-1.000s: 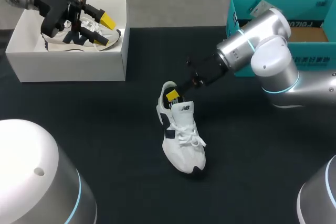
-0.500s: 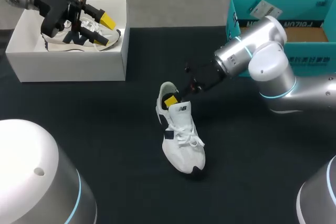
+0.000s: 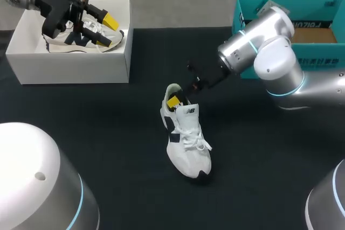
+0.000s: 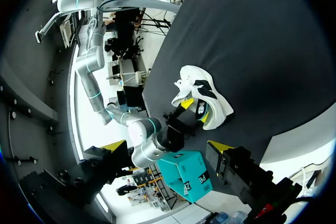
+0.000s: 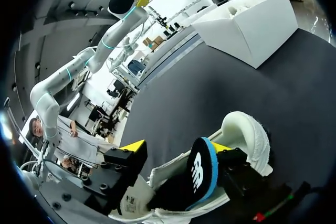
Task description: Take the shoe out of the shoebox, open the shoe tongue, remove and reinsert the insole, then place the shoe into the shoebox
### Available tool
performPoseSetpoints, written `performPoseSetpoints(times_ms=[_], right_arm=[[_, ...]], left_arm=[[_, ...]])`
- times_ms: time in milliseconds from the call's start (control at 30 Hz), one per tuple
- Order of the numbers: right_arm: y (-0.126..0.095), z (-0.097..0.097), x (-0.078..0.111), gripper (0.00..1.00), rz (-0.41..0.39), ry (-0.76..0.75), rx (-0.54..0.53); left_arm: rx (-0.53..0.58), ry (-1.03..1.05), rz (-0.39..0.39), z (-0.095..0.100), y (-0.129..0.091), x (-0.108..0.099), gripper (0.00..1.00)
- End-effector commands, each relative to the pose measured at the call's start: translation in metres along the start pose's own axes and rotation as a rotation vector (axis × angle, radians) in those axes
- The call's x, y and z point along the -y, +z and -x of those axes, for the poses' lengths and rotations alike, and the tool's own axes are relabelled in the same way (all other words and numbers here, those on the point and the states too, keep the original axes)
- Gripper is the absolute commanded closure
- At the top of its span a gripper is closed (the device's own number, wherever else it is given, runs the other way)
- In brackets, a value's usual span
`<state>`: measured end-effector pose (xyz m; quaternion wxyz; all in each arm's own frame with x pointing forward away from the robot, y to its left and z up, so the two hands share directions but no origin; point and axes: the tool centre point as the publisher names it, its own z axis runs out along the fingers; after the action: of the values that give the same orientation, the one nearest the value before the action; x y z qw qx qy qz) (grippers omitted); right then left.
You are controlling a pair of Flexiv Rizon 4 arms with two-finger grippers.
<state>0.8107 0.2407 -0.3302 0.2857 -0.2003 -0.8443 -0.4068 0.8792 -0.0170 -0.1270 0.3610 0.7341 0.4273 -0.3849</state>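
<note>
Insole [image 5: 202, 174] half hidden inside shoe [image 5: 247, 132]

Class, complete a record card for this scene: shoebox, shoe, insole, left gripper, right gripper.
shoebox: white, open, second shoe inside
shoe: white, upright on the black table, outside the shoebox
insole: dark, blue-edged, standing up out of the shoe's opening
left gripper: over the shoebox, jaws open, empty
right gripper: at the shoe's opening, beside the insole

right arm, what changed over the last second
The right arm shifted its elbow slightly toward the teal cardboard box, while the right gripper stayed at the heel opening of the white sneaker. The sneaker and the left gripper over the white shoebox kept still.
</note>
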Motion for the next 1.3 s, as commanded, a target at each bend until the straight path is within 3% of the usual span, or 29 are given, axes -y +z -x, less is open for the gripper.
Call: performPoseSetpoints(times_ms=[33,567,700,900,1300], right_arm=[[-0.008,-0.009,-0.003,0.0,-0.016,0.006,0.031],[-0.028,-0.025,-0.014,0.0,-0.052,0.028,0.12],[-0.028,-0.024,-0.015,0.0,-0.021,0.015,0.11],[-0.024,-0.022,-0.022,0.0,-0.053,0.012,0.114],[-0.036,-0.027,-0.028,0.0,-0.032,0.06,0.175]], left_arm=[[-0.003,0.001,0.0,0.0,0.0,0.001,0.0],[-0.003,0.001,0.0,0.0,0.0,0.001,0.0],[-0.003,0.001,0.0,0.0,0.0,0.001,0.0],[-0.003,0.001,0.0,0.0,0.0,0.001,0.0],[-0.003,0.001,0.0,0.0,0.0,0.001,0.0]])
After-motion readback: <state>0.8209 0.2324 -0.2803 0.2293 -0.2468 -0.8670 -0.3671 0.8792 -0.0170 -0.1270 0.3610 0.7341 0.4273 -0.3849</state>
